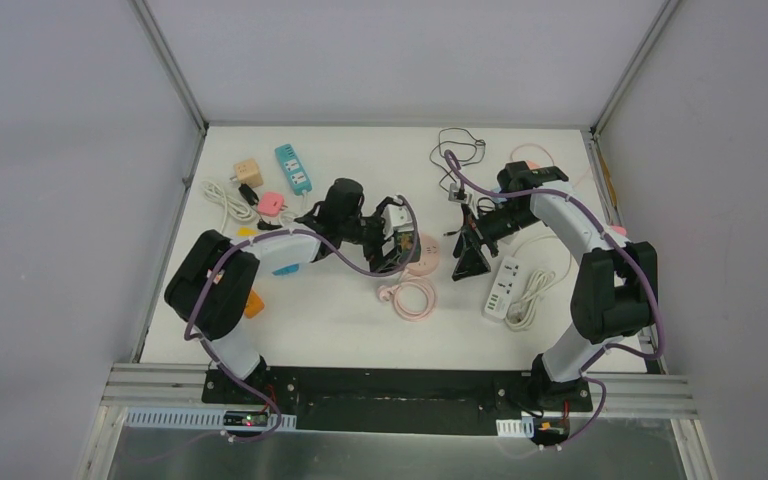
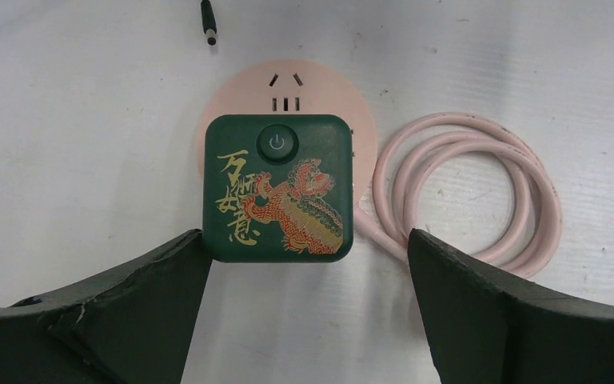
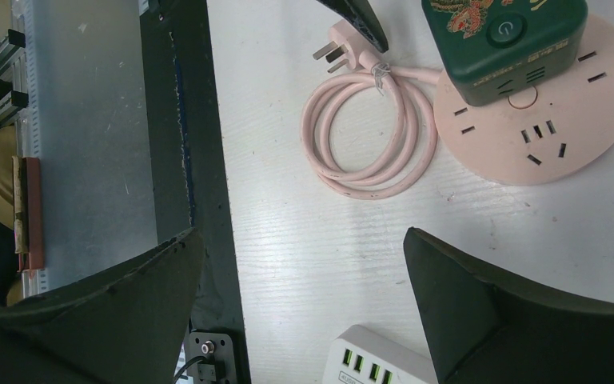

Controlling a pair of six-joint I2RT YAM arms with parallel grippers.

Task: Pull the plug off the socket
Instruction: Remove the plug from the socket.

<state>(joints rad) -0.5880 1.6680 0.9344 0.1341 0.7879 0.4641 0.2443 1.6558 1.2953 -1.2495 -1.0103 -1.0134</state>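
Observation:
A dark green square plug (image 2: 280, 188) with a gold and red dragon print and a power button sits plugged into a round pink socket (image 2: 312, 84). The socket's pink cable (image 2: 480, 184) lies coiled in front of it. My left gripper (image 2: 308, 240) is open just short of the plug, its left fingertip close to the plug's lower left corner. In the top view that gripper (image 1: 392, 235) covers the plug beside the socket (image 1: 426, 250). My right gripper (image 3: 304, 236) hangs open and empty above the table, apart from the plug (image 3: 512, 36) and the socket (image 3: 552, 120).
A white power strip (image 1: 503, 287) lies under the right gripper (image 1: 470, 255). At back left are a blue power strip (image 1: 293, 167), a wooden cube (image 1: 248, 172), a pink adapter (image 1: 272, 205) and a white cord (image 1: 222, 200). Black wires (image 1: 457, 150) lie at the back.

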